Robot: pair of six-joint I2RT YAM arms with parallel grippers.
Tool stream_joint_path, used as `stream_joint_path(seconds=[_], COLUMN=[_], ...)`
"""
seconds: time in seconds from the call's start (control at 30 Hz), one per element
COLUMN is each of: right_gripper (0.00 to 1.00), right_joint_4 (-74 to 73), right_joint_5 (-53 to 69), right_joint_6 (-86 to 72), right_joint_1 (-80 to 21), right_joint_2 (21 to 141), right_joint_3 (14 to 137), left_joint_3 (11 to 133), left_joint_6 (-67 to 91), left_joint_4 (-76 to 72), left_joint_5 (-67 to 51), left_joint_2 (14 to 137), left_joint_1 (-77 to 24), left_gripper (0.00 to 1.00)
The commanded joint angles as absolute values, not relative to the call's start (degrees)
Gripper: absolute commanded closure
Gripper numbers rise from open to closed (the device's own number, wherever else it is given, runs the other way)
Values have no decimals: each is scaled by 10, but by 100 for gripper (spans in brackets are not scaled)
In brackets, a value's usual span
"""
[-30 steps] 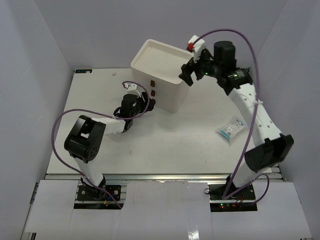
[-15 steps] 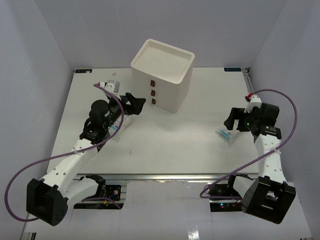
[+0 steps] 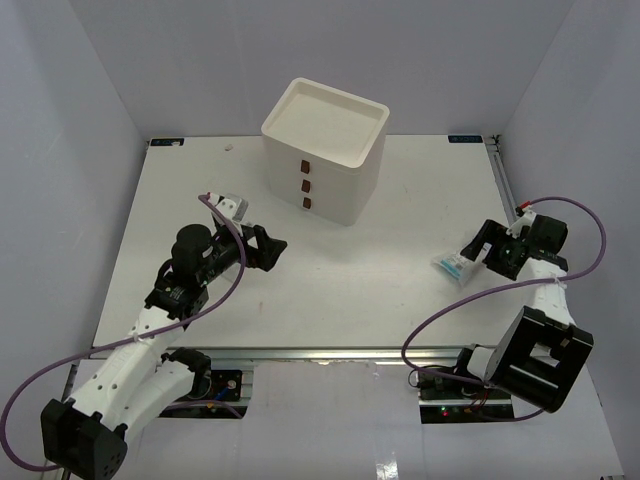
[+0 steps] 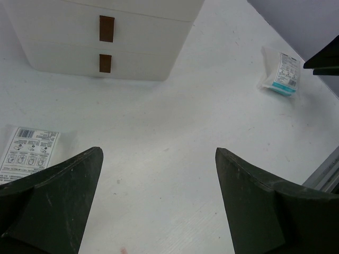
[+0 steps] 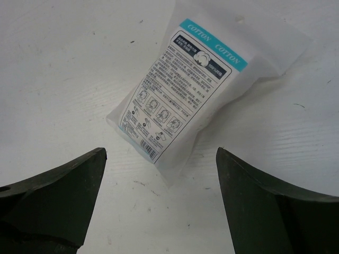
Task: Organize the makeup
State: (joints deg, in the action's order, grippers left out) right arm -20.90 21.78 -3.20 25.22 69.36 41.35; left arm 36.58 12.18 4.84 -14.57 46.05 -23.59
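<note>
A flat clear sachet (image 5: pixel 185 100) with blue "COTTON" print lies on the white table, its lower corner pointing between my right gripper's (image 5: pixel 160 153) open jaws. From above, the same sachet (image 3: pixel 455 265) sits just left of the right gripper (image 3: pixel 479 250). My left gripper (image 4: pixel 158 153) is open over bare table with nothing between its fingers. Another printed sachet (image 4: pixel 29 148) lies flat to its left. The far sachet (image 4: pixel 280 71) also shows in the left wrist view. In the top view, the left gripper (image 3: pixel 274 250) points right, short of the box.
The cream box (image 3: pixel 325 150) with three brown-handled drawers stands at the back centre, all drawers shut. A small pinkish speck (image 3: pixel 230 147) lies near the back left edge. Grey walls close in both sides. The metal rail (image 3: pixel 320 355) runs along the front edge.
The right arm swung from above the box down to the sachet at the right. The left arm drew back from the box front and its jaws opened wide.
</note>
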Motion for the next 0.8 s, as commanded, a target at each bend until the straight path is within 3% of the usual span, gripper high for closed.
stream_joint_path(seconds=[0.0,0.5,0.77], right_gripper=[18,44,72], right_joint_4=[-162,-130,-96], right_joint_5=[226,229,261], right_joint_6=[-60,-92,-84], right_joint_1=[266,269,270], right_joint_2=[724,855,871], right_joint_3=[410,451,447], left_joint_3=[368,364,362], left_joint_6=[109,107,106], left_joint_4=[60,65,66], left_joint_5=[-172,-155,-143], left_joint_2=[440,428,425], left_joint_1=[-234,-234,-234], left_gripper=[2,2,2])
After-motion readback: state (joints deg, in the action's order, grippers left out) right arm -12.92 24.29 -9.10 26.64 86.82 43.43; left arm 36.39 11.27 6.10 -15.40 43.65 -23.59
